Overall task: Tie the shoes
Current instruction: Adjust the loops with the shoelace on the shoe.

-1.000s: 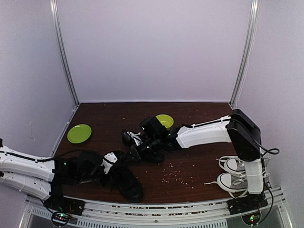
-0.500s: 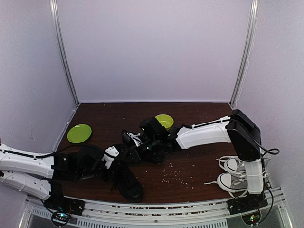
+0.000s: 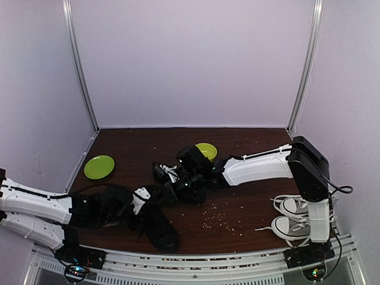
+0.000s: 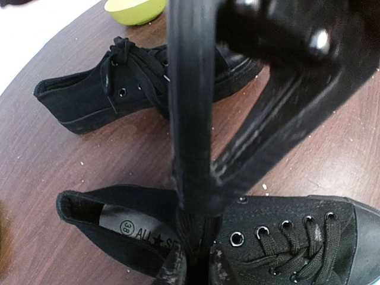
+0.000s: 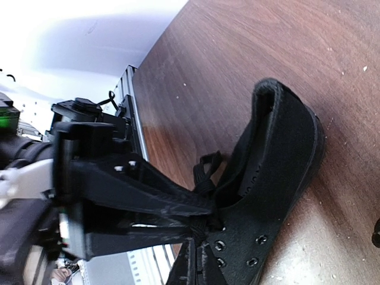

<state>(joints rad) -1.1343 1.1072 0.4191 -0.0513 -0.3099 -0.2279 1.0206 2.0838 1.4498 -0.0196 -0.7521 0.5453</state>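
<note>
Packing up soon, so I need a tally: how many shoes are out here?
4. One black sneaker near the front edge, the other black sneaker mid-table, two grey-and-white sneakers at the front right. Others could be hidden.

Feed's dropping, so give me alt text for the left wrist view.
The right gripper, jaws shut, fills the centre, its tips meeting over the tongue of the near black sneaker. A second black sneaker lies behind, a green bowl beyond it.

near shoe (image 4: 297,237) partly beyond bottom edge
</note>
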